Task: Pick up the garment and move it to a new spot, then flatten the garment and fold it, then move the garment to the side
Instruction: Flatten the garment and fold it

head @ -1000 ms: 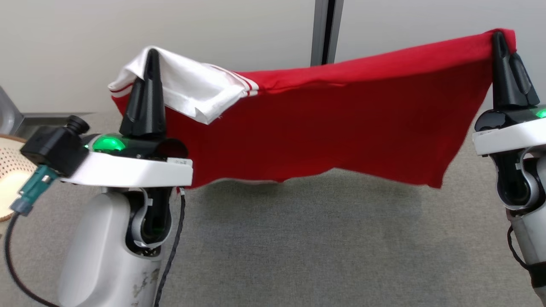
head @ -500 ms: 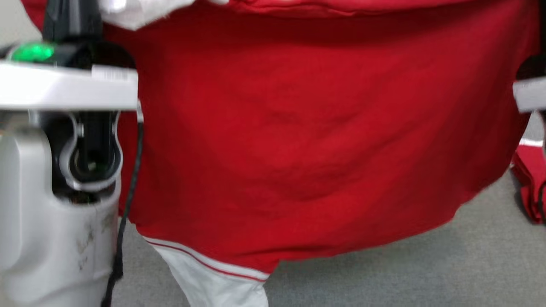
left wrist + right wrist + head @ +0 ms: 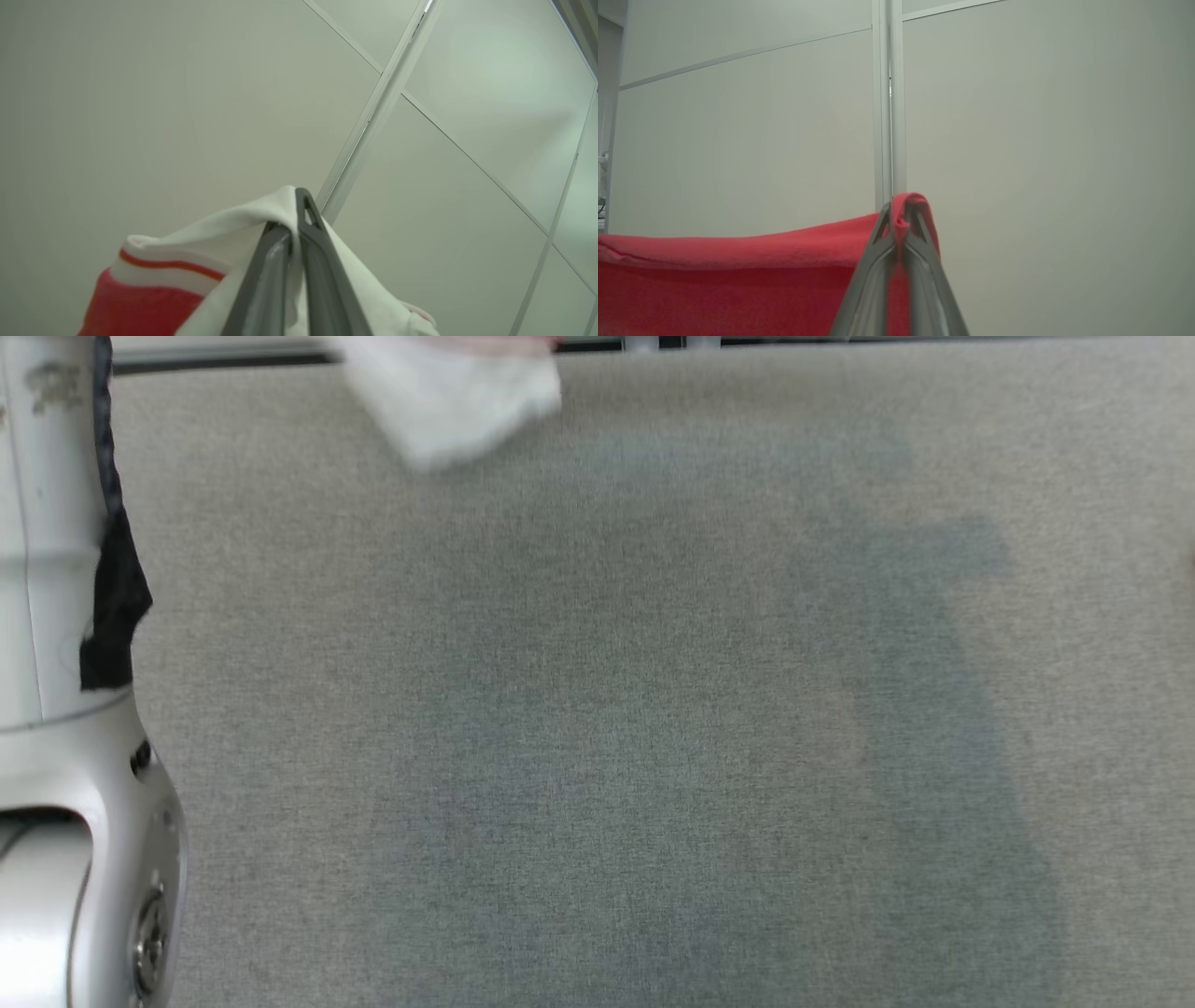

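Our head has tipped down from the stretched garment [image 3: 738, 280] to grey carpet [image 3: 597, 709], its white sleeve [image 3: 448, 401] dangling at eleven o'clock, while left gripper [image 3: 293, 217] and right gripper [image 3: 902, 212] both pinch its top edge, so we judge laying it flat comes next.

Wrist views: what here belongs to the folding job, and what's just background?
Job: garment; left tool, shut on its white end; right tool, shut on its red edge.
Background: wall panels; metal post; grey surface.
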You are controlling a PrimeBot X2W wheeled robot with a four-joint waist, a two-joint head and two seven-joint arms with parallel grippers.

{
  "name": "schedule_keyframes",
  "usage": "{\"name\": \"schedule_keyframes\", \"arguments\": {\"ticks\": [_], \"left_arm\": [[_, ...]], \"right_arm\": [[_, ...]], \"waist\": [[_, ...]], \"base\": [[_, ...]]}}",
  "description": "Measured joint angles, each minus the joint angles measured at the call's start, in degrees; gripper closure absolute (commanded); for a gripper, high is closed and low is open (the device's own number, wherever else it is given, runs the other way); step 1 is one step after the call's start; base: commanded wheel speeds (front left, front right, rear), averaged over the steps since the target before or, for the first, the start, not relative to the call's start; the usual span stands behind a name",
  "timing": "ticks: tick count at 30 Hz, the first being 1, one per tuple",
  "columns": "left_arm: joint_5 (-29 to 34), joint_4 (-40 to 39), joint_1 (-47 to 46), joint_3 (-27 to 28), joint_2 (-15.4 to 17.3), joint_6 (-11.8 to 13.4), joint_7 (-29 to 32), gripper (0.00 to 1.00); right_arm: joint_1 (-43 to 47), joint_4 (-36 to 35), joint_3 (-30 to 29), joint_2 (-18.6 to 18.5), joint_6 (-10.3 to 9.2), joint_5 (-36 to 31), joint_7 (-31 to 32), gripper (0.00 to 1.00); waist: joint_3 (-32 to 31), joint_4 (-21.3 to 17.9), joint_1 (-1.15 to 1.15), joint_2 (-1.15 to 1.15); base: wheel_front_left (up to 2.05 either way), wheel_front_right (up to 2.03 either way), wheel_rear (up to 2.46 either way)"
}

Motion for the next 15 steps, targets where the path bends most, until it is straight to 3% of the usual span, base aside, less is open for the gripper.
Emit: {"name": "schedule_keyframes", "arguments": {"ticks": [4,9,13,15], "left_arm": [[1.7,6.3,-3.7,-0.9,0.2,-2.3,-3.9,1.00],[3.4,11.6,-3.8,-3.1,0.1,-5.3,-7.2,1.00],[4.8,17.5,0.7,-6.7,-0.8,-7.8,-9.5,1.00],[5.0,20.7,4.1,-7.8,-1.3,-8.3,-10.5,1.00]], "right_arm": [[-4.5,7.0,2.3,-0.1,0.01,-1.5,-5.5,1.00],[-3.8,12.4,4.1,0.4,0.01,1.1,-8.0,1.00],[1.8,15.7,5.8,1.7,0.00,10.4,-8.9,1.00],[5.7,16.8,9.4,0.6,0.00,12.0,-9.0,1.00]], "waist": [[2.6,0.3,0.00,0.00],[4.5,1.0,0.00,0.00],[6.0,2.0,0.00,0.00],[6.4,2.5,0.00,0.00]], "base": [[0.00,0.00,0.00],[0.00,0.00,0.00],[0.00,0.00,0.00],[0.00,0.00,0.00]]}}
